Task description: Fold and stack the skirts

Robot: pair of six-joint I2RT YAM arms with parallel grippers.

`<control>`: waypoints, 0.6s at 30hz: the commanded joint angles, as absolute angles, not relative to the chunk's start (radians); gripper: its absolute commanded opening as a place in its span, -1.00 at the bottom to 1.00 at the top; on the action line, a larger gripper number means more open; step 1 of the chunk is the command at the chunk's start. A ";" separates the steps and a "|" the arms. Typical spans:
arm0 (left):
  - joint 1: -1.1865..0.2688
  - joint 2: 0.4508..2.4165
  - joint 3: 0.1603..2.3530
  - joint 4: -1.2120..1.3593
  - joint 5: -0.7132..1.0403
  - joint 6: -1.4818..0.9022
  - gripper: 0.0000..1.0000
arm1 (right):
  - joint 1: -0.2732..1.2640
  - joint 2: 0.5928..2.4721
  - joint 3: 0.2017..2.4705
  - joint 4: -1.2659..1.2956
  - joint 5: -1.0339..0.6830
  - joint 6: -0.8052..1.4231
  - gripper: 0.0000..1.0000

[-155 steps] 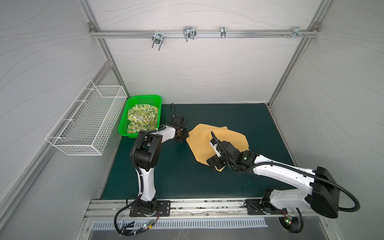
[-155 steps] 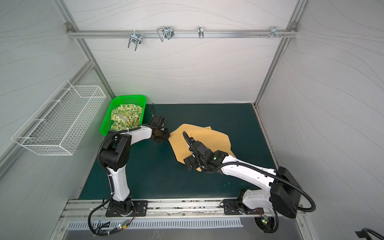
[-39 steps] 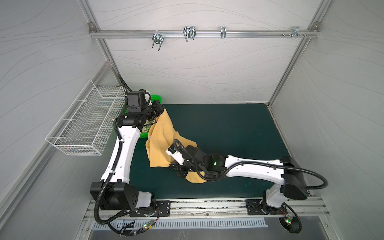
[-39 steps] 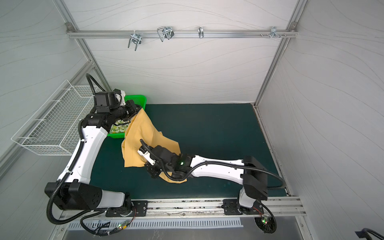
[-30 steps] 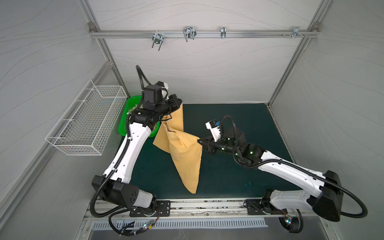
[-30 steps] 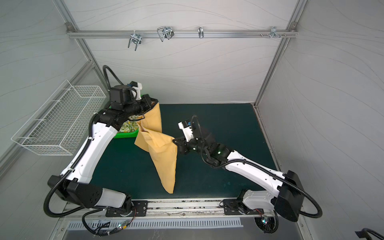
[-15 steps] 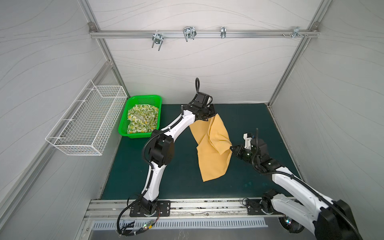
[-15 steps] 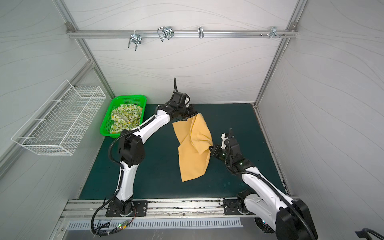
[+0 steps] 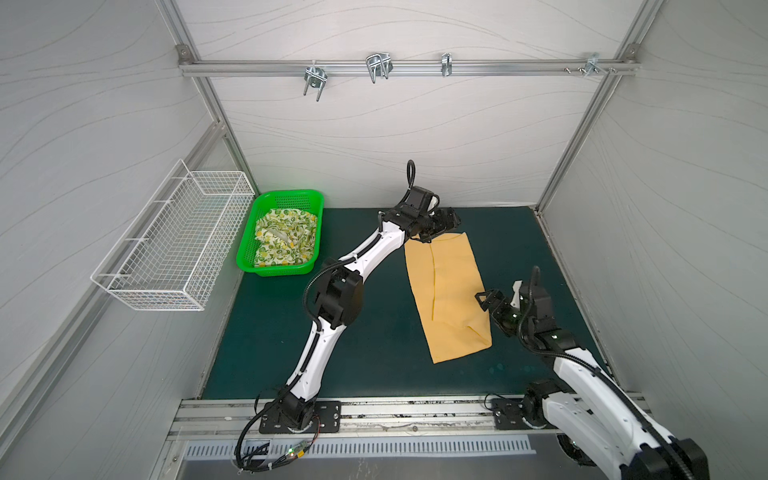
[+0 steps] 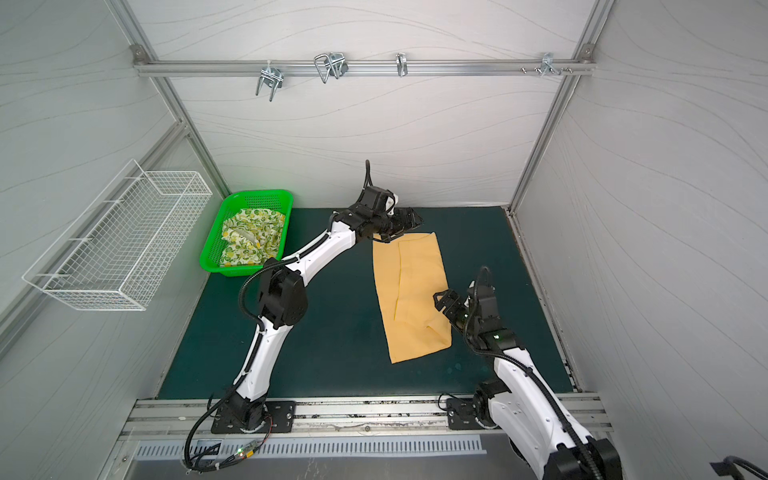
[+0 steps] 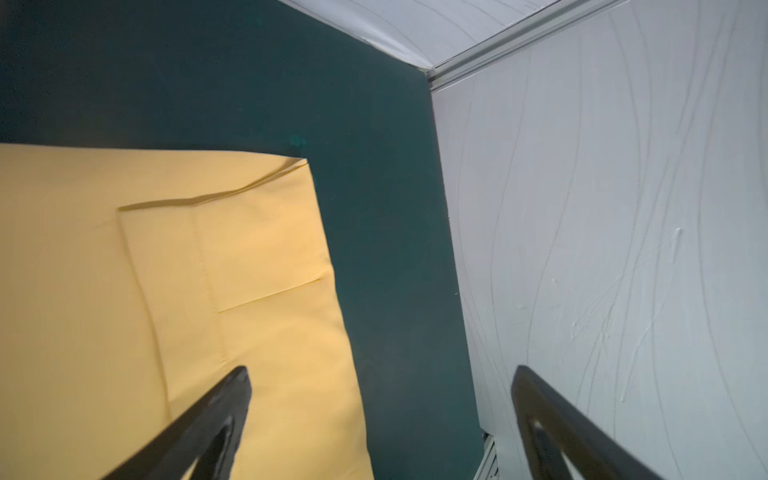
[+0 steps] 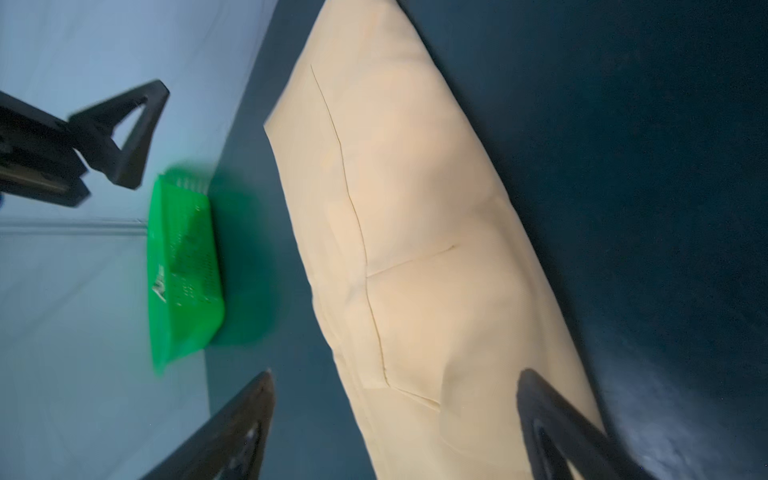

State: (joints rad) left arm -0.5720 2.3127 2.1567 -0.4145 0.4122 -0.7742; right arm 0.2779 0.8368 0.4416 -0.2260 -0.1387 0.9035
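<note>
The mustard-yellow skirt (image 9: 449, 299) (image 10: 411, 295) lay flat on the right half of the dark green mat (image 9: 374, 353). It was folded into a long strip that ran from near the far edge toward the near edge. The left gripper (image 9: 438, 230) (image 11: 380, 382) was at the far end of this strip with its jaws spread wide and nothing between them. The right gripper (image 9: 490, 309) (image 12: 395, 382) was at the right long edge of the strip, toward its near end, also spread wide and holding nothing. I could not tell if any finger touched the cloth. The lemon-printed skirt (image 9: 284, 241) (image 10: 249, 239) lay crumpled inside the green basket (image 9: 266, 272) at the far left corner of the mat.
</note>
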 commanded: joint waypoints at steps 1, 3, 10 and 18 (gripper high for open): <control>-0.529 2.194 2.057 -0.403 0.385 -0.766 0.98 | 0.325 0.973 0.578 -0.279 -0.159 0.755 0.98; -0.501 2.142 1.960 -0.402 0.384 -0.775 0.98 | 0.402 1.091 0.671 -0.323 -0.135 0.669 0.98; -0.404 1.914 1.501 -0.300 0.416 -0.821 0.98 | 0.752 1.454 0.933 -0.477 0.200 0.443 0.98; -0.350 1.721 1.171 -0.221 0.436 -0.824 0.98 | 0.819 1.684 1.003 -0.497 0.280 0.424 0.72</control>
State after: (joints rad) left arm -0.3557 1.7779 1.2049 -0.2958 0.4145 -0.8162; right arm 0.8127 1.6547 0.9844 -0.4351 0.2070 0.4572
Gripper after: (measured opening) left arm 0.990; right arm 0.886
